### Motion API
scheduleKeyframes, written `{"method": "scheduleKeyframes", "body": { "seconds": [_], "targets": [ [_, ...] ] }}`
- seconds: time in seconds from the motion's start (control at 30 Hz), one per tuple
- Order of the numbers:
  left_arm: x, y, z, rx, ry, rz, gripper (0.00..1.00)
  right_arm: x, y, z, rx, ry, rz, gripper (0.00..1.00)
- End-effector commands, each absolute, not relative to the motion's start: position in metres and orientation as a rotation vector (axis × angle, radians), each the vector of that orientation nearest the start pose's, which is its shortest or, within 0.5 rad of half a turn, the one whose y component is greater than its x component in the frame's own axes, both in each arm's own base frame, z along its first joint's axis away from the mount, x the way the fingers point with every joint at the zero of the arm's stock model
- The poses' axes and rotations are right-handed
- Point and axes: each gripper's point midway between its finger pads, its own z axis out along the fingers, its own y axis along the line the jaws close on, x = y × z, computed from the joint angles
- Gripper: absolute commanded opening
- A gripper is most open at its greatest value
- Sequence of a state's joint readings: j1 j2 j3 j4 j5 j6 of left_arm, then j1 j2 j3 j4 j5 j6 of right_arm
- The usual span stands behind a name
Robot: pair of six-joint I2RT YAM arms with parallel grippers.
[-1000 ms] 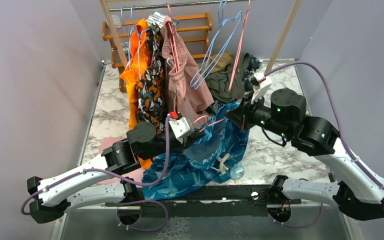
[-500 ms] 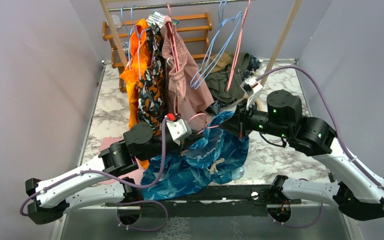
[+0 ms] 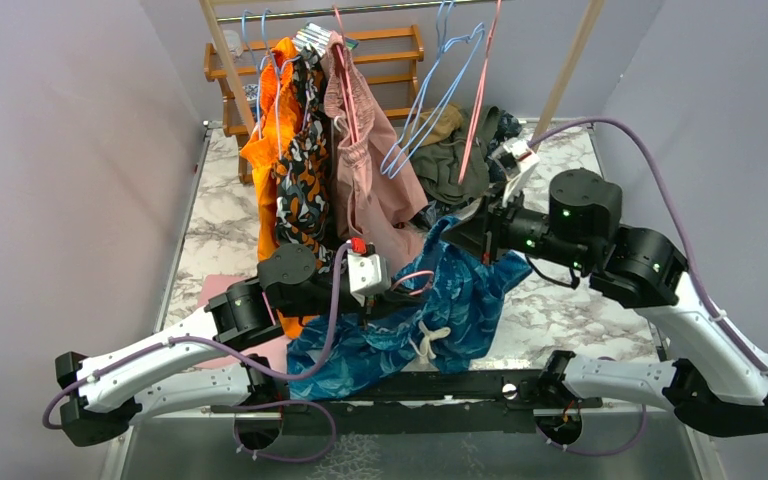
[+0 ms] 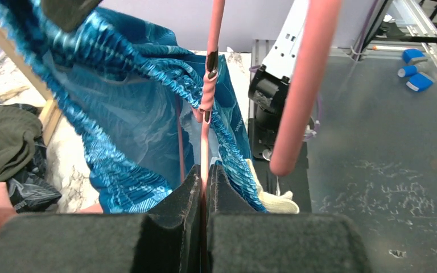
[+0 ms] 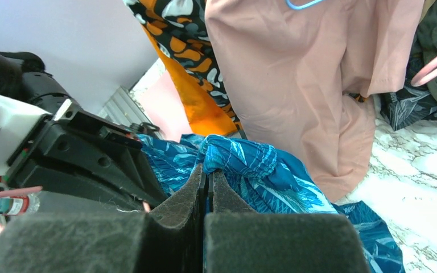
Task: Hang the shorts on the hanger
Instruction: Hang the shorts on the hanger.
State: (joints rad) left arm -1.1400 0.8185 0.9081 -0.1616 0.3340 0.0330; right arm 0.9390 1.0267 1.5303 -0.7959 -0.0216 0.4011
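The left fingers (image 4: 179,210) are pressed shut on the thin pink hanger (image 4: 205,142), whose wire rises straight out of their tips. The right fingers (image 5: 176,199) are also closed, pinching a bunched fold of the teal leaf-print shorts (image 3: 460,290). The shorts hang between the two pairs of fingers and drape below them toward the marbled tabletop (image 3: 210,210). The waistband seems looped around the wire just beyond the left fingers, though folds hide the contact. The fabric looks light, limp and slippery, so the gathered elastic waistband is likely the surest hold. Beyond the right fingers, a dusty-pink garment (image 3: 380,170) and an orange-black garment (image 3: 295,170) hang from a rail (image 3: 360,8). Lilac walls (image 3: 60,150) close in the room.
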Motion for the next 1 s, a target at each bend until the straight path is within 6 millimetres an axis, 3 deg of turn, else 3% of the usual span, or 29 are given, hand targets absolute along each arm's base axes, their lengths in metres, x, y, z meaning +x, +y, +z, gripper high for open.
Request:
{"method": "scheduleKeyframes", "body": {
  "seconds": [0.0,0.07,0.13,0.23,0.3,0.47,0.7,0.97],
  "targets": [
    [0.059,-0.306,0.361,1.213,1.183,-1.211,0.00,0.162,0.263,0.385,-0.610,1.935,0.908,0.01],
    [0.056,-0.304,0.364,1.213,1.171,-1.220,0.00,0.169,0.260,0.375,-0.595,1.952,0.851,0.03],
    [0.055,-0.301,0.365,1.205,1.172,-1.221,0.00,0.173,0.254,0.370,-0.587,1.957,0.802,0.21],
    [0.059,-0.292,0.364,1.176,1.202,-1.188,0.00,0.168,0.246,0.382,-0.593,1.905,0.814,0.46],
    [0.061,-0.285,0.363,1.150,1.216,-1.165,0.00,0.167,0.235,0.393,-0.568,1.860,0.803,0.53],
    [0.065,-0.264,0.363,1.077,1.248,-1.126,0.00,0.166,0.198,0.404,-0.484,1.786,0.719,0.57],
    [0.069,-0.237,0.370,0.981,1.263,-1.079,0.00,0.157,0.153,0.386,-0.365,1.719,0.668,0.57],
    [0.073,-0.216,0.387,0.913,1.242,-1.035,0.00,0.145,0.152,0.350,-0.410,1.733,0.701,0.57]
  ]
}}
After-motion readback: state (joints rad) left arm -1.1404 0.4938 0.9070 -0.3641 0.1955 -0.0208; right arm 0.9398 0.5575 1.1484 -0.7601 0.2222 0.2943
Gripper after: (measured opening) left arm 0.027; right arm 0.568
